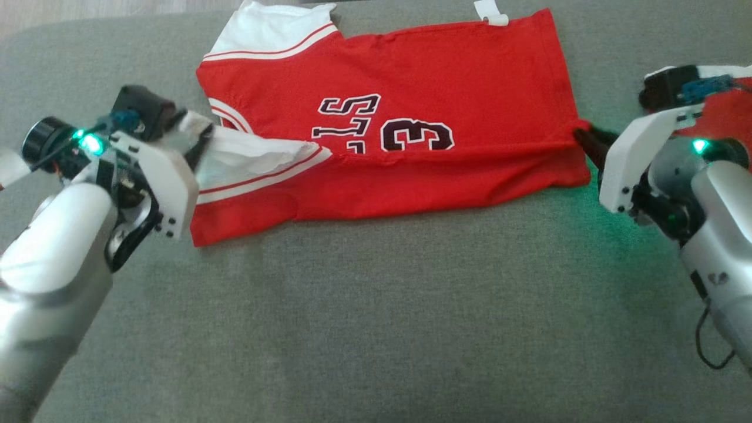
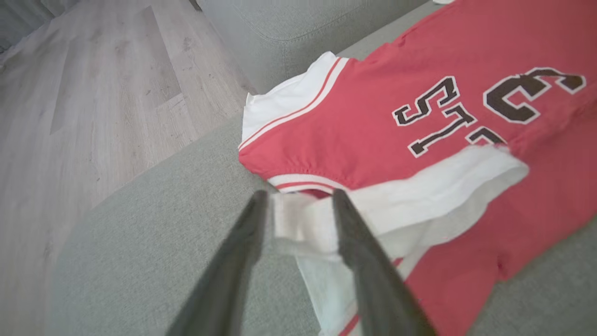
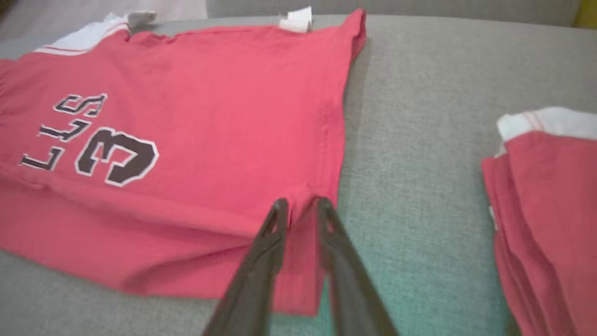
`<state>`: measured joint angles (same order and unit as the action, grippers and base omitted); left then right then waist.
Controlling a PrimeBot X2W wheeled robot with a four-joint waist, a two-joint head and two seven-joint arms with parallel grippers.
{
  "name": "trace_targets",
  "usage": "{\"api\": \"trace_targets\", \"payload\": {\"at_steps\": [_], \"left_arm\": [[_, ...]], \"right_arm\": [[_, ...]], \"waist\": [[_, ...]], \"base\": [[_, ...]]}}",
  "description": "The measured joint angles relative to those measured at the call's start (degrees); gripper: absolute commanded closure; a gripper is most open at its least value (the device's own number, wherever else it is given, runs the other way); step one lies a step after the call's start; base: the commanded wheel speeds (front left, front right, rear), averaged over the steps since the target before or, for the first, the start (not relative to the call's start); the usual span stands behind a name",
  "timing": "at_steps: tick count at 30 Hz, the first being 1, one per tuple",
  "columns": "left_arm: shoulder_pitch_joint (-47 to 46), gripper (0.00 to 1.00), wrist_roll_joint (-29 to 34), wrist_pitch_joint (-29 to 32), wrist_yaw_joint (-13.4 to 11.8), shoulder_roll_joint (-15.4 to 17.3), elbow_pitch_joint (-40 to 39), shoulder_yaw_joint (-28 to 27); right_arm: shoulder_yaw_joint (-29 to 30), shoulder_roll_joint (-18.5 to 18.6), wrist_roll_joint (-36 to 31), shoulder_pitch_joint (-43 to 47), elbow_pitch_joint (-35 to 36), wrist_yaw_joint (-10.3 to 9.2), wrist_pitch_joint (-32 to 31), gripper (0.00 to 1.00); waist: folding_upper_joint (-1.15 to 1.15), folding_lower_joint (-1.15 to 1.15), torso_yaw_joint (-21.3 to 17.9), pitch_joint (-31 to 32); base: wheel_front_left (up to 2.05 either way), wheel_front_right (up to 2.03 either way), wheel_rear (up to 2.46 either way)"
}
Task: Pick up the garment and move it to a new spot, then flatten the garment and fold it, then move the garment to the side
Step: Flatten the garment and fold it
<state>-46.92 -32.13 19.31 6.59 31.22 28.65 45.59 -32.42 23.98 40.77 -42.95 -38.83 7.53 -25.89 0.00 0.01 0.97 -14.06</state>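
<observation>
A red garment (image 1: 411,117) with white sleeves and dark lettering lies spread on a grey cushion (image 1: 376,329). At its left end my left gripper (image 1: 197,138) has a white sleeve (image 1: 258,155) lying between its fingers. In the left wrist view the jaws of that gripper (image 2: 298,198) stand a little apart, with the sleeve (image 2: 303,224) across the gap. My right gripper (image 1: 584,138) is at the garment's right hem, level with a crease. In the right wrist view it (image 3: 301,205) is shut on a fold of the red garment (image 3: 210,93).
A second red and white cloth (image 3: 545,210) lies folded on the cushion to the right, behind my right wrist (image 1: 722,111). Wooden floor (image 2: 93,93) lies past the cushion's left edge. A white tag (image 1: 490,12) sticks out at the garment's far edge.
</observation>
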Motion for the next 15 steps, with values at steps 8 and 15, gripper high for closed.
{"api": "trace_targets", "payload": {"at_steps": [8,15], "left_arm": [[-4.64,0.0,1.01,-15.5,-4.53,-5.59,6.38,-3.7],[-4.69,0.0,-1.85,-30.54,-8.75,-10.06,5.53,-10.17]], "right_arm": [[4.61,-1.35,-2.01,-4.55,-3.54,0.0,13.13,0.0],[10.26,-3.63,-4.16,-4.32,-2.91,0.0,28.64,0.0]], "waist": [[0.0,-0.01,0.25,-0.22],[0.0,-0.01,0.5,3.24]], "base": [[0.0,0.0,0.0],[0.0,0.0,0.0]]}}
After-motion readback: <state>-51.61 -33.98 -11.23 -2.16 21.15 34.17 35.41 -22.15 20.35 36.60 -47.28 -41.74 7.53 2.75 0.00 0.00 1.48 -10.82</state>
